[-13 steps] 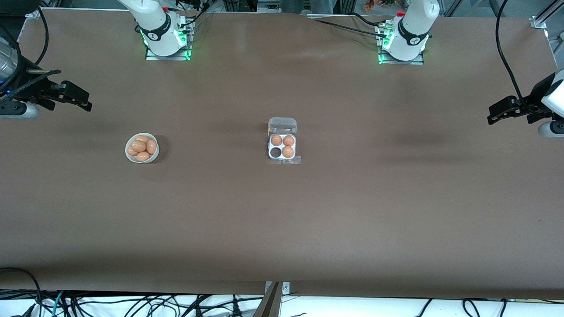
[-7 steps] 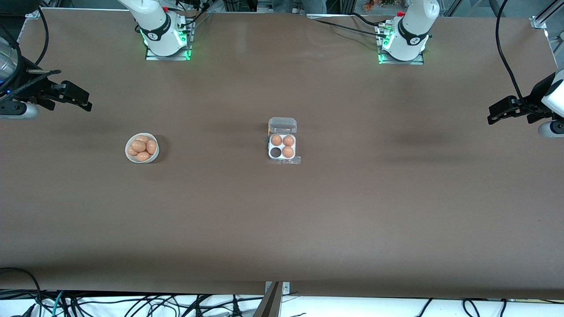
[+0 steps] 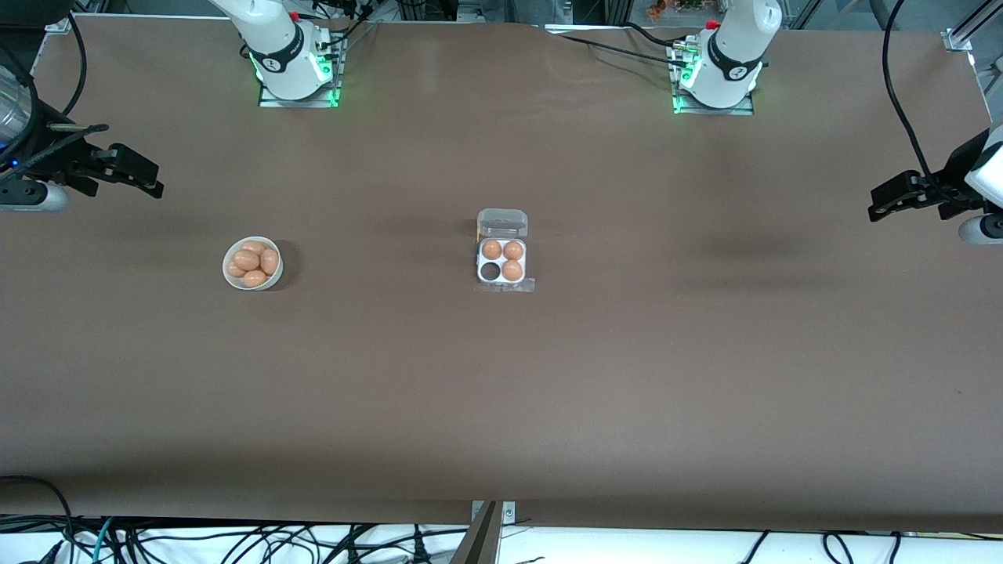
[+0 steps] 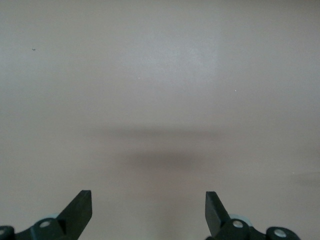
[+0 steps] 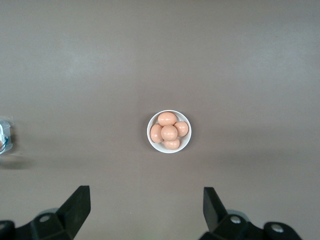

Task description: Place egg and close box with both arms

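Observation:
The box (image 3: 502,284) is a clear four-cell carton at the table's middle. Its lid (image 3: 502,223) lies open, farther from the front camera. It holds three orange-brown eggs (image 3: 512,270), and one cell (image 3: 490,271) is empty. Several more eggs (image 3: 248,261) sit in a white bowl (image 3: 226,272) toward the right arm's end. My right gripper (image 3: 153,186) is open and empty, high over that end; its wrist view shows the bowl (image 5: 151,142) and eggs (image 5: 169,132) below the gripper (image 5: 146,197). My left gripper (image 3: 878,207) is open and empty over bare table at the left arm's end (image 4: 148,200).
The carton's edge shows at the border of the right wrist view (image 5: 4,140). Both arm bases (image 3: 294,70) (image 3: 717,78) stand along the table's edge farthest from the front camera. Cables (image 3: 235,540) hang below the edge nearest to it.

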Available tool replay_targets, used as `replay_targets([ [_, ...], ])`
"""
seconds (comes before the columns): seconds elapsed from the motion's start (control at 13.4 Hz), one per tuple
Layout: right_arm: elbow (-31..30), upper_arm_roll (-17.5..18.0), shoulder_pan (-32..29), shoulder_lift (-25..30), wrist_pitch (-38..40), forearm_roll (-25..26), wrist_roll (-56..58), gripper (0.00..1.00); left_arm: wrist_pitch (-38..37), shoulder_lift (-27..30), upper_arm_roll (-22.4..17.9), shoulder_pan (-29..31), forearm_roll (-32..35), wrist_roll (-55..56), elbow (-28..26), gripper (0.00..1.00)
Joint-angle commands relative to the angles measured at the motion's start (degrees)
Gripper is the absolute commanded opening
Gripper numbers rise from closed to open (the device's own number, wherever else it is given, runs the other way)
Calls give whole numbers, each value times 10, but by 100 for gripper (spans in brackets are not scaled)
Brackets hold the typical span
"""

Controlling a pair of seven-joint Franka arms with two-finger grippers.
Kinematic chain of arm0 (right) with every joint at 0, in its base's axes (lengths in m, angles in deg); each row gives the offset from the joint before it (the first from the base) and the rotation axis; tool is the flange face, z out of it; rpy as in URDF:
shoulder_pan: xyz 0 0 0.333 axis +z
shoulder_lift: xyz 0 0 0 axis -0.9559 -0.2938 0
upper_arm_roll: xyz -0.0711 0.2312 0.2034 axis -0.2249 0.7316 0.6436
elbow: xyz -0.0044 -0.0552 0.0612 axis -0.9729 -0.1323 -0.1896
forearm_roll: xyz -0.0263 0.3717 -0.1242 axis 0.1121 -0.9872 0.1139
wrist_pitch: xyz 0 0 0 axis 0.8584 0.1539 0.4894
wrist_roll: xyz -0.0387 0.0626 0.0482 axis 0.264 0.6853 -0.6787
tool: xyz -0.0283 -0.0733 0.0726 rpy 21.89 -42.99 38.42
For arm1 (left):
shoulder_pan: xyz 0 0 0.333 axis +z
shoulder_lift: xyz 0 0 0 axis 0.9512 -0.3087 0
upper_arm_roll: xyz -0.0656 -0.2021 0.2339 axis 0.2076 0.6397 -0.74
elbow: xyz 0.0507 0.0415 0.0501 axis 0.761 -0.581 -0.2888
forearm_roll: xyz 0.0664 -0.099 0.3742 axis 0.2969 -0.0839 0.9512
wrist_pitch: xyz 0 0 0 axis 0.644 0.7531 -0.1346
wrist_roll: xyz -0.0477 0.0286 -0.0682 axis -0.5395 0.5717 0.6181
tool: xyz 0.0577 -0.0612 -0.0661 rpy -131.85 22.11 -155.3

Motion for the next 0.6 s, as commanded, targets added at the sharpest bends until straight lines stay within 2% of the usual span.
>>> replay_targets([
  [0.0, -4, 7, -7, 5, 2, 7, -2, 100, -4, 9, 3, 3, 11, -8, -3, 100],
  [0.52, -4, 7, -7, 5, 2, 7, -2, 100, -4, 9, 2, 4, 12, -9, 1, 100],
])
